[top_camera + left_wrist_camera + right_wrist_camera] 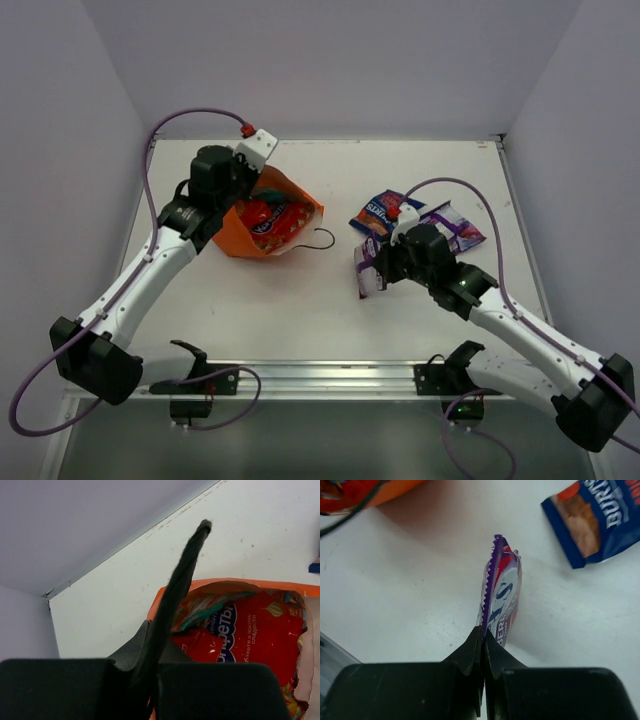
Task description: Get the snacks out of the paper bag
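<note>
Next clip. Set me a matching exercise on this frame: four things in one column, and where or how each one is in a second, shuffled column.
Things
1. paper bag
2. purple packet nearest the bag
3. blue-and-red packet
4. left gripper

States
A. lying flat and free on the table
B. shut, at the bag's rim
C. pinched in the right gripper
D. has red packets inside

Pairs: 1-D, 2-C, 3-A, 4-B
</note>
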`<state>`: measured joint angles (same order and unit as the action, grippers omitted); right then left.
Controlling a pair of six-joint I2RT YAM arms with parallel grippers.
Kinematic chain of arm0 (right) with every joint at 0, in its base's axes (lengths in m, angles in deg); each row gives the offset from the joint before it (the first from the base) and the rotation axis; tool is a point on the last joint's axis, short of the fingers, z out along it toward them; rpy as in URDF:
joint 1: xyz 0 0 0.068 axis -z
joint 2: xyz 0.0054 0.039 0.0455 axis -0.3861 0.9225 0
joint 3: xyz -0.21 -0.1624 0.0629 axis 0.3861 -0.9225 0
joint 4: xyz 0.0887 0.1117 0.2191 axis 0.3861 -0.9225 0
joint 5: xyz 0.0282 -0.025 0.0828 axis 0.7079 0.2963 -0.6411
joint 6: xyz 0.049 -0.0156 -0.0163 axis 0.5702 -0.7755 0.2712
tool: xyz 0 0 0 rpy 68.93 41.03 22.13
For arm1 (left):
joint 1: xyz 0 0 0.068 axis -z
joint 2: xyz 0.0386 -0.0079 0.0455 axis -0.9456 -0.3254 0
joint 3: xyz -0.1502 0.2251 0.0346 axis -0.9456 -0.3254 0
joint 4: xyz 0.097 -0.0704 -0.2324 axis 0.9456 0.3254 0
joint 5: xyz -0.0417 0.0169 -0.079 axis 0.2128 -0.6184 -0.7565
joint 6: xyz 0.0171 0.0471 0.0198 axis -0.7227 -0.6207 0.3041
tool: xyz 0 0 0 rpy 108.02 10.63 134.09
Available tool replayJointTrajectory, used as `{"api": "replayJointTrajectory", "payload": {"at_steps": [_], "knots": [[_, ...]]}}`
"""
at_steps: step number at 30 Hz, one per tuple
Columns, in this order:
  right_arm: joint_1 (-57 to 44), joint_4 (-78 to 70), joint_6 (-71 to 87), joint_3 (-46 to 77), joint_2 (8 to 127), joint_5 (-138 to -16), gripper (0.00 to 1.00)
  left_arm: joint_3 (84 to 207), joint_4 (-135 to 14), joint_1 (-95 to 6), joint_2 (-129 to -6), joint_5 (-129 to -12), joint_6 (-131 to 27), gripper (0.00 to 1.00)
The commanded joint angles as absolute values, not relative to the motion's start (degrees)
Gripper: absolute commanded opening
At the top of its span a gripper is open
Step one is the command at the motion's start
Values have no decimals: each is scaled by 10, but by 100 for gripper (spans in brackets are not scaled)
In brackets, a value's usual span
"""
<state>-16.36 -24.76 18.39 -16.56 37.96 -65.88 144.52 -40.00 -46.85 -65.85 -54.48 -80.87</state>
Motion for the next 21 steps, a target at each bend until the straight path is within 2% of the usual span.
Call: {"api": "replayJointTrajectory", "payload": {"at_steps": [1, 3, 4, 5, 7, 9, 12, 16, 21], "knots": [[-163, -154, 251, -188, 412, -727, 0, 1420, -515, -467, -605, -587, -829, 0], [-158, -150, 255, -200, 445, -712, 0, 1408, -518, -467, -601, -601, -826, 0], [-155, -151, 257, -202, 453, -704, 4, 1402, -516, -466, -599, -609, -825, 0], [-147, -154, 256, -201, 459, -695, 22, 1400, -516, -466, -598, -620, -819, 0], [-143, -176, 247, -194, 460, -683, 51, 1399, -514, -466, -597, -636, -813, 0], [-143, -196, 225, -170, 449, -652, 73, 1400, -511, -466, -596, -646, -805, 0], [-145, -198, 163, -124, 409, -667, 78, 1405, -503, -466, -598, -653, -795, 0], [-149, -152, 64, -65, 378, -754, 74, 1417, -487, -466, -599, -658, -778, 0], [-169, -119, -30, 19, 461, -854, 72, 1435, -471, -466, -597, -661, -757, 0]]}}
